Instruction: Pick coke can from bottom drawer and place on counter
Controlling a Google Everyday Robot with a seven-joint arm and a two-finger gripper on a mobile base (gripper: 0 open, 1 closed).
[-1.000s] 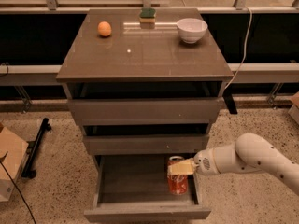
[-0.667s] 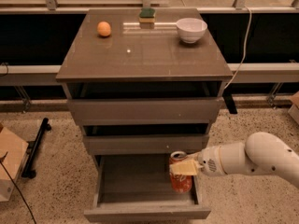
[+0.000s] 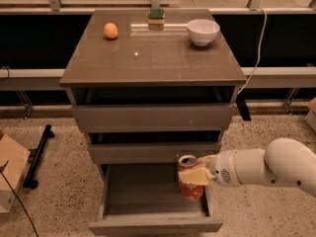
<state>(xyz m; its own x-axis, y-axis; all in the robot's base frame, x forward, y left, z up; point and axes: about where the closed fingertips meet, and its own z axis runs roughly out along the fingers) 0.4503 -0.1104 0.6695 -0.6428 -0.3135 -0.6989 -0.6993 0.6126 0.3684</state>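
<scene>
Small red cylindrical soda can with silver top (image 3: 191, 191): upright, at the 3 o'clock side of the lowest grey-brown cabinet drawer (image 3: 148, 225), which is pulled open. Cream two-finger gripper (image 3: 192, 176): enters from 3 o'clock, clamped on the can's mid-body. Glossy grey-brown square counter (image 3: 153, 58): at 12 o'clock from the can.

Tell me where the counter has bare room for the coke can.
The counter is bare across its front half and between the orange and white bowl. The sponge crowds the back edge. The end effector holds the coke can at the right of the bottom drawer.
</scene>
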